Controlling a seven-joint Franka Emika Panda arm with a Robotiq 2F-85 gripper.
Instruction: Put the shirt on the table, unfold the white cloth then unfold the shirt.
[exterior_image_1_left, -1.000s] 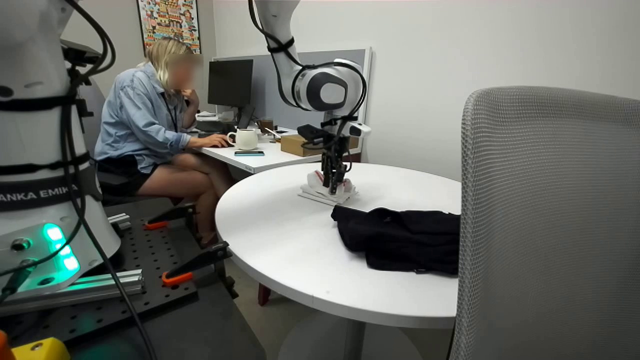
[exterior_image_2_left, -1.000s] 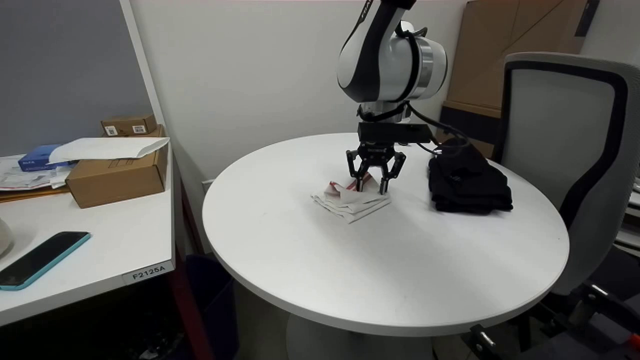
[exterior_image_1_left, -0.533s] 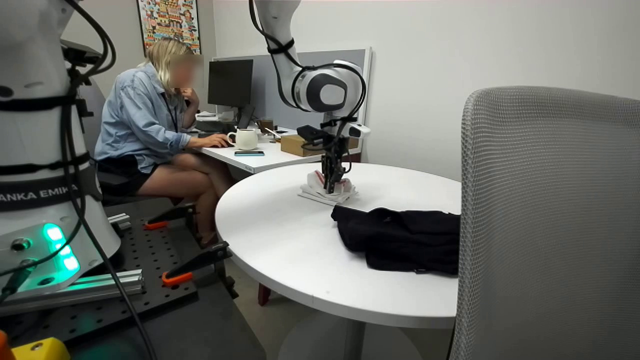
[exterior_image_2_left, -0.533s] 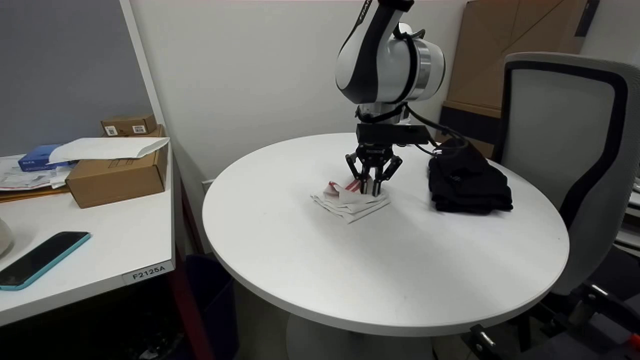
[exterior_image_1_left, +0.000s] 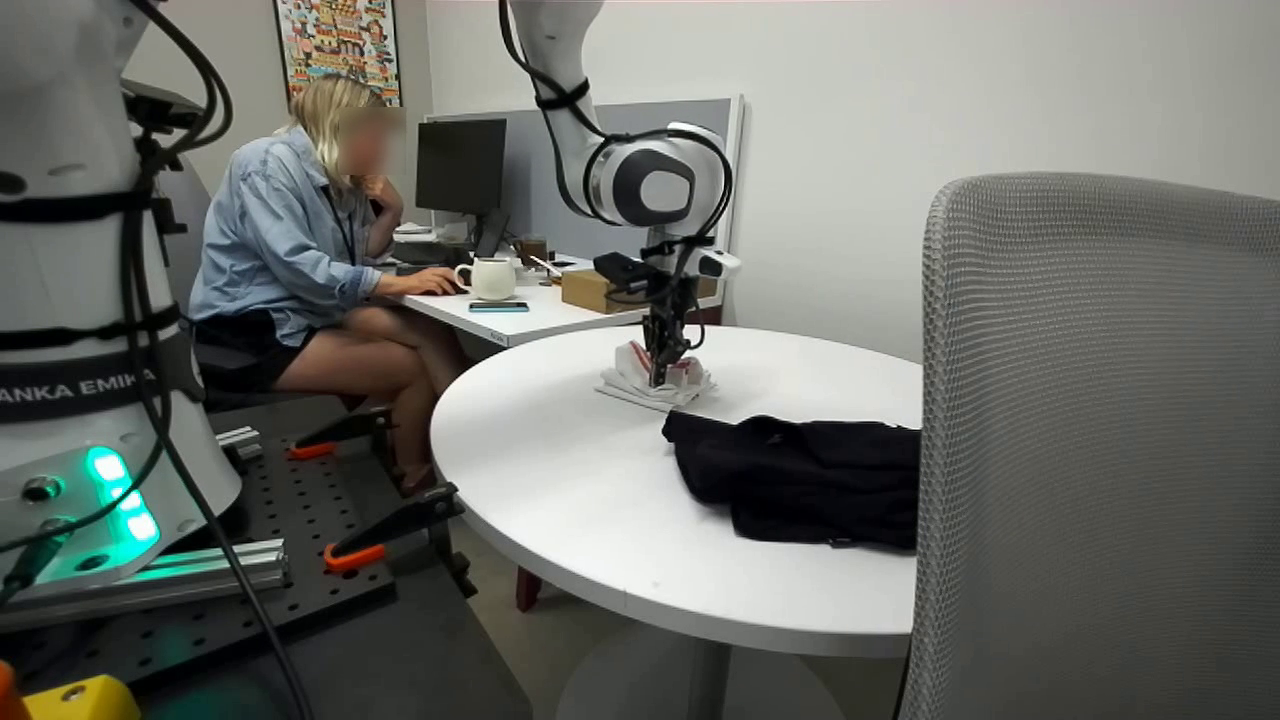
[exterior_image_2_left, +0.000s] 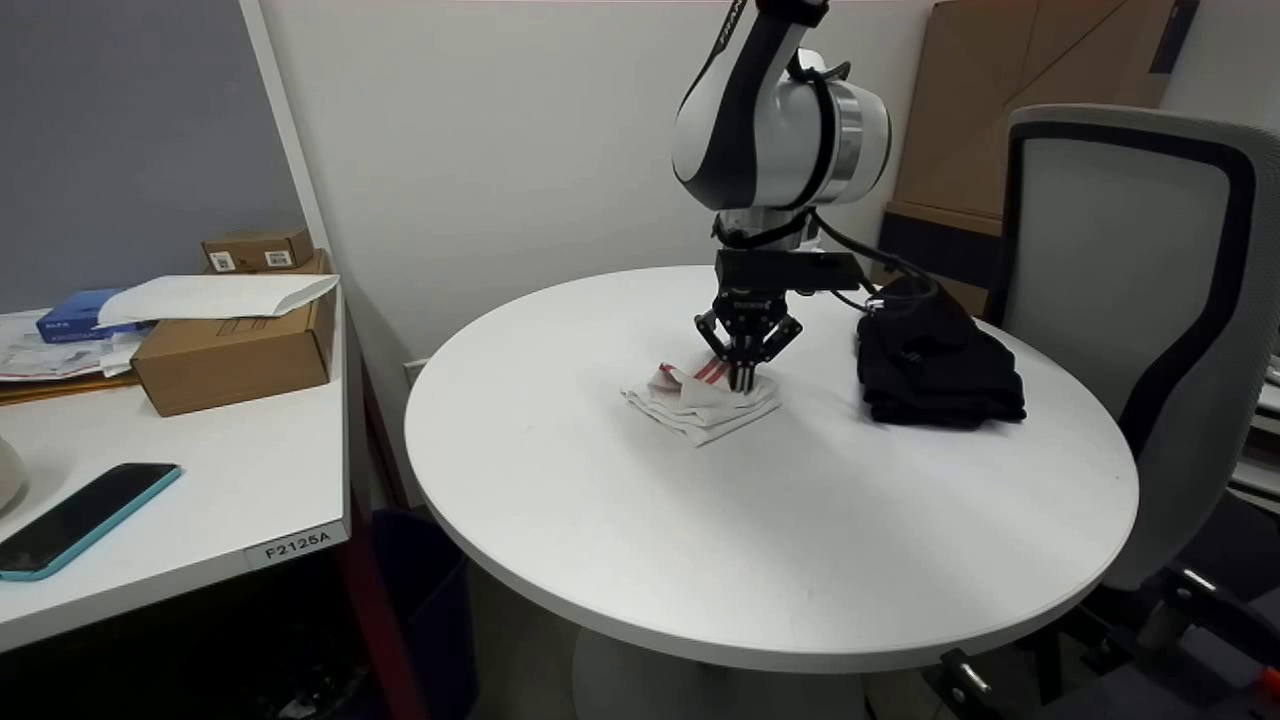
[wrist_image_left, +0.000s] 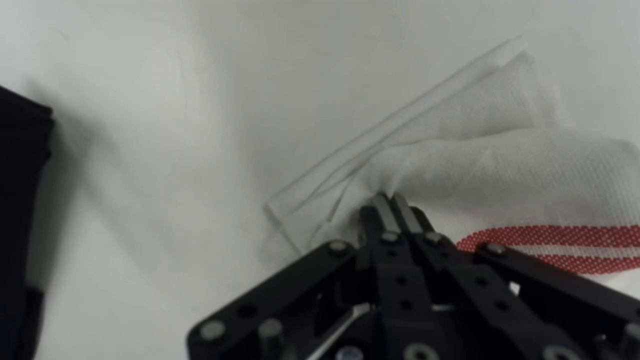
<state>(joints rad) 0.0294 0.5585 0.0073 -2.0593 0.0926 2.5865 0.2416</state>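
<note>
The white cloth (exterior_image_2_left: 690, 405), with red stripes, lies folded and rumpled on the round white table (exterior_image_2_left: 760, 560). In the wrist view the gripper (wrist_image_left: 390, 197) has its fingers together on the white cloth (wrist_image_left: 475, 165), whose fabric puckers at the fingertips. Both exterior views show the gripper (exterior_image_2_left: 741, 385) pointing down onto the cloth, on the side toward the shirt. The shirt (exterior_image_2_left: 940, 365), black and folded into a pile, rests on the table apart from the cloth. Part of that shirt (exterior_image_1_left: 790, 480) is hidden by a chair back in an exterior view.
A grey mesh chair (exterior_image_1_left: 1090, 440) stands at the table's edge beside the shirt. A desk (exterior_image_2_left: 260, 450) with boxes (exterior_image_2_left: 240, 355) and a phone (exterior_image_2_left: 90, 520) is close by. At that desk sits a person (exterior_image_1_left: 290, 230).
The gripper's fingers have come together on the cloth from a wide stance. The arm has barely shifted, and the shirt lies as before.
</note>
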